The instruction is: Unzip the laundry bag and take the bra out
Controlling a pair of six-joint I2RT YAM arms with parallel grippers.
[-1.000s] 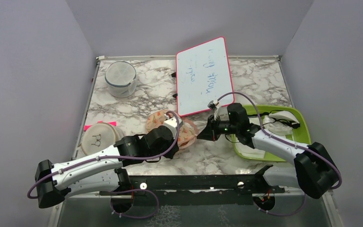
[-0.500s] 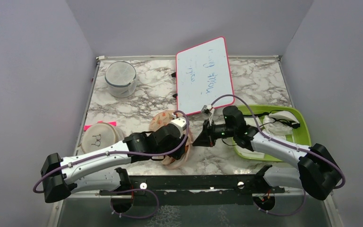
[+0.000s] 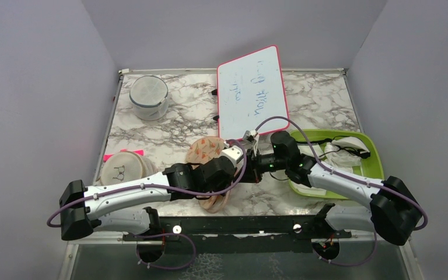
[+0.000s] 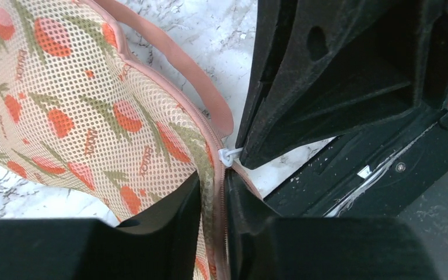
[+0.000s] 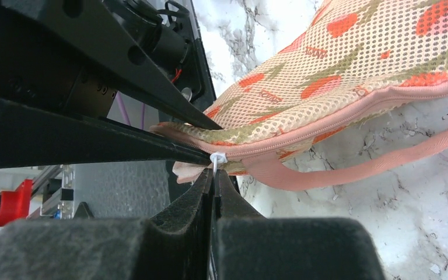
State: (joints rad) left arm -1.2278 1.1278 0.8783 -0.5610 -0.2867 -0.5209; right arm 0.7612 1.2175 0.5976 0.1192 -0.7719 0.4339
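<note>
Your left gripper (image 4: 213,201) pinches the laundry bag (image 4: 64,111) by its zipped edge, lower centre. Your right gripper (image 5: 213,182) is pressed together on the white zip pull (image 5: 217,158), with the bag at upper right.

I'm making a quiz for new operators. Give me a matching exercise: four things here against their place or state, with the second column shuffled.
1 left tool
2 right tool
3 green tray
4 whiteboard

a holds white clothes
b grips the white zip tie
c at the back of the table
d clamps the laundry bag at its edge

Pairs: 1-d, 2-b, 3-a, 4-c
</note>
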